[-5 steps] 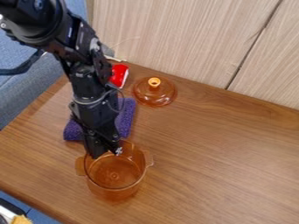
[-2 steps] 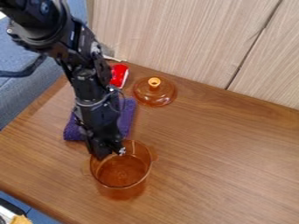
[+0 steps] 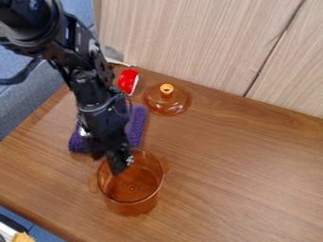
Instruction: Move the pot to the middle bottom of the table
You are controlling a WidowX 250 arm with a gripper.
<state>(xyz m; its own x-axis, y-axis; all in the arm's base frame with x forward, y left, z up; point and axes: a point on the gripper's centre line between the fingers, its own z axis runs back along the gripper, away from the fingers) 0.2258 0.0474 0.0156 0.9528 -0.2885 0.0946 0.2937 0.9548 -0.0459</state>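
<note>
The black gripper (image 3: 106, 163) is at the pot's back left rim, its fingers apart. One finger reaches down inside the rim, and the other is blurred, up and to the left outside it. The transparent amber pot (image 3: 131, 196) stands upright on the wooden table (image 3: 240, 175), left of centre and towards the near edge. Its right handle points to the back right; the left one is faint against the wood.
A purple cloth (image 3: 137, 125) lies behind the pot, partly under the arm. Farther back are an amber lid (image 3: 166, 101) with a light knob and a red can-like object (image 3: 127, 81). A pale wooden panel (image 3: 202, 42) borders the table's back.
The pot has shifted slightly right and turned a little, mostly between the two earlier frames. Since the middle frame the gripper's fingers have spread, and the pot has stayed about where it was.
</note>
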